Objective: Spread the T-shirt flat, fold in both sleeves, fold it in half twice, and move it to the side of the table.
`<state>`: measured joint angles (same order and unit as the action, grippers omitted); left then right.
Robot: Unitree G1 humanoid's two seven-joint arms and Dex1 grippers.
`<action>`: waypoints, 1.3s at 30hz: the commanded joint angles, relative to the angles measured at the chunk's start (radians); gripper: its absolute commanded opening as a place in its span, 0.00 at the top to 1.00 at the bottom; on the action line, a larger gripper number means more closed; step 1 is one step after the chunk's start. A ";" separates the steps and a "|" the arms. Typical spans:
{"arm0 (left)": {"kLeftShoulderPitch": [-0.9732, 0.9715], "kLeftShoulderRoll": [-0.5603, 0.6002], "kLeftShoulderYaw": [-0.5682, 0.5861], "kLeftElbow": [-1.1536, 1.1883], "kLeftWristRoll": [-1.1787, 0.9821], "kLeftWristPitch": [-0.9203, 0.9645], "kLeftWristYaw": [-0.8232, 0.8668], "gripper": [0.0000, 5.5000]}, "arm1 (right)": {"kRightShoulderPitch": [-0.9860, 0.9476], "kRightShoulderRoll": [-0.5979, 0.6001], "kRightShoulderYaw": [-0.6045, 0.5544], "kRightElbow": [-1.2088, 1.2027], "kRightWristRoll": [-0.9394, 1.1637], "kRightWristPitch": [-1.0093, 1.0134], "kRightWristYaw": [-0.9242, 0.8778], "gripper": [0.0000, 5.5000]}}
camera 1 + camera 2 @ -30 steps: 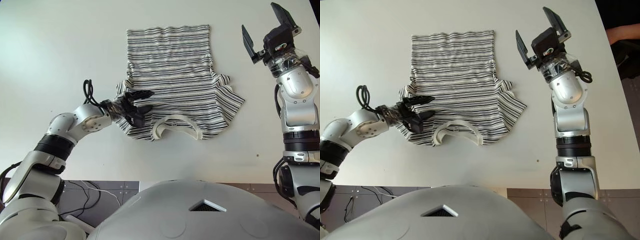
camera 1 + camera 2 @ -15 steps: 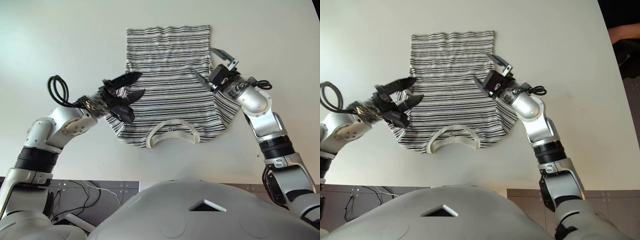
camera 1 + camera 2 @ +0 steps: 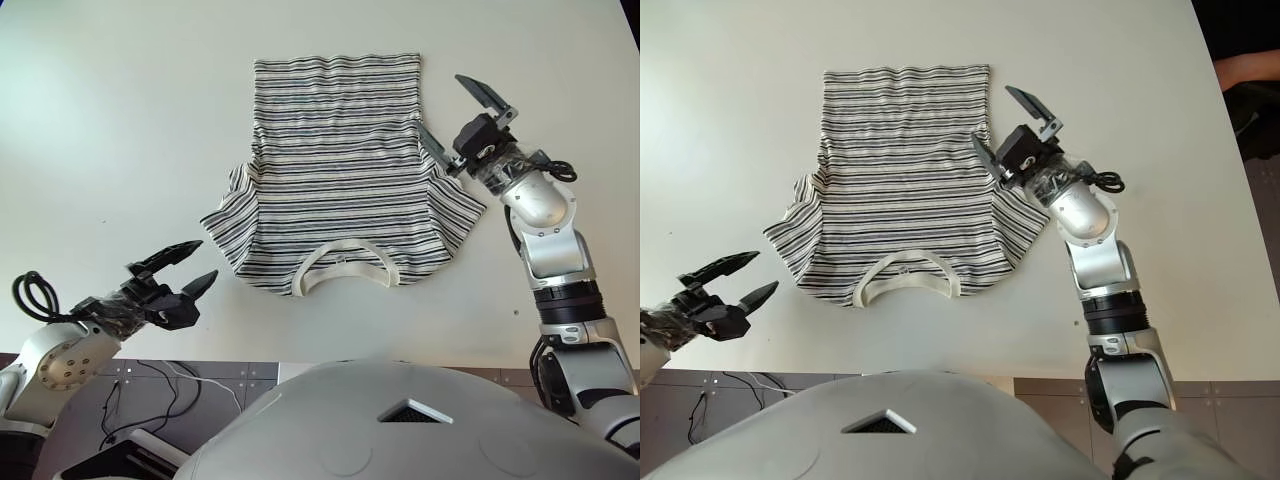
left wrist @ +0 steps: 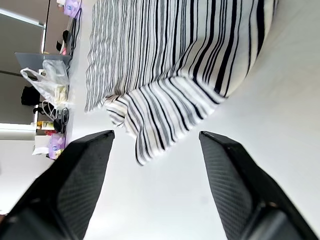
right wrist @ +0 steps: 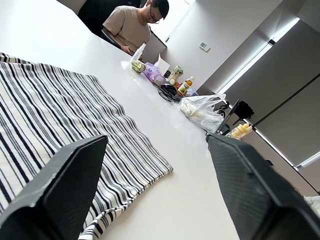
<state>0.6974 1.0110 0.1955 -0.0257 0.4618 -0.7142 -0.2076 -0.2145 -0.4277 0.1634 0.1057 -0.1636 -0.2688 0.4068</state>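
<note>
Close by the right gripper's (image 3: 439,102) wide-open jaws lies the T-shirt (image 3: 335,170), flat on the table (image 3: 120,120). The left gripper (image 3: 207,258), jaws equally wide, sits just short of its left sleeve (image 3: 228,205). A careless pinch may drag the body and bunch it.

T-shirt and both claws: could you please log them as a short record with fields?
T-shirt: spread on the table, collar toward the robot, hem on the far side
left sleeve, right sleeve: out to the sides, not folded in
left claw: open, empty, over bare table near the front edge, apart from the T-shirt
right claw: open, empty, at the T-shirt's right edge by the right sleeve; contact cannot be told
folds done: none
</note>
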 commanded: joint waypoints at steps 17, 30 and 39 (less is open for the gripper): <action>-0.404 -0.072 -0.252 0.111 0.474 0.260 0.147 0.43 | -0.018 -0.016 -0.029 0.105 -0.014 -0.078 -0.024 0.34; -0.411 -0.076 -0.320 0.158 0.432 0.275 0.190 0.56 | -0.023 -0.029 -0.036 0.143 -0.010 -0.086 -0.021 0.33; -0.376 -0.049 -0.348 0.148 0.416 0.286 0.161 0.56 | -0.034 -0.029 -0.040 0.164 -0.010 -0.086 -0.023 0.33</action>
<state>0.2905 0.9508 -0.1167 0.1093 0.8692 -0.4272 -0.0040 -0.2251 -0.4455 0.1322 0.2597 -0.1642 -0.3473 0.3847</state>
